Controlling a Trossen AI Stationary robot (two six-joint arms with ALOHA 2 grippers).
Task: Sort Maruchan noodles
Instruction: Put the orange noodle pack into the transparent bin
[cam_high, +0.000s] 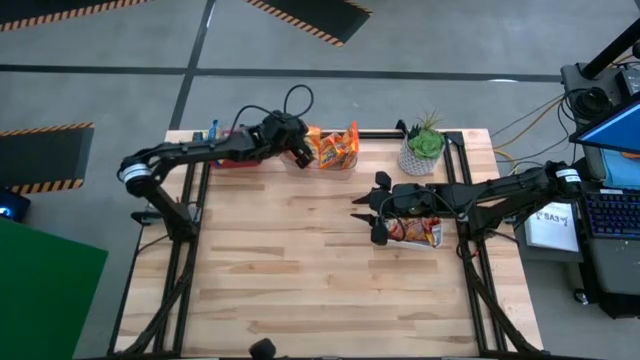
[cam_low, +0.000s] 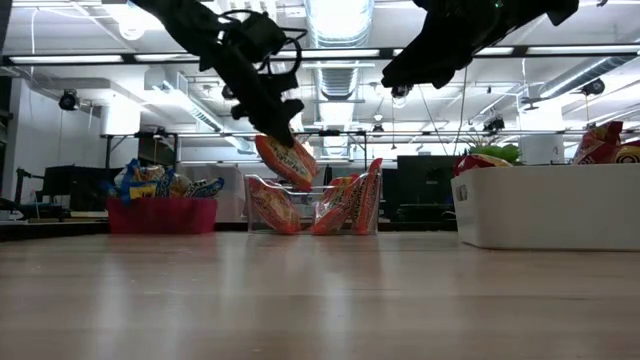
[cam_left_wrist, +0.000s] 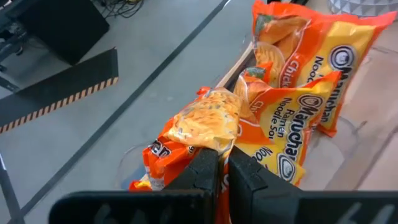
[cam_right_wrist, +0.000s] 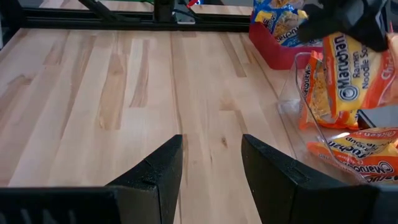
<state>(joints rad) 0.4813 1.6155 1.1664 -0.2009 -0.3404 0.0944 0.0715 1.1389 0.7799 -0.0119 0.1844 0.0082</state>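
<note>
A potted green plant (cam_high: 423, 148) stands at the wooden table's (cam_high: 300, 280) far edge, near a laptop (cam_high: 612, 170) beside the table.

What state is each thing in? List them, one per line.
Left tool: shut on an orange noodle packet, over the clear bin.
Right tool: open, empty, above the table.
Clear bin: holds upright orange packets.
Red bin: holds blue packets.
White bin: holds packets.

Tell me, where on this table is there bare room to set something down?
The wooden table is bare across its near half and left side. The far edge is crowded: red bin, clear bin of orange noodle packets, potted plant. The white bin sits right of the middle.
</note>
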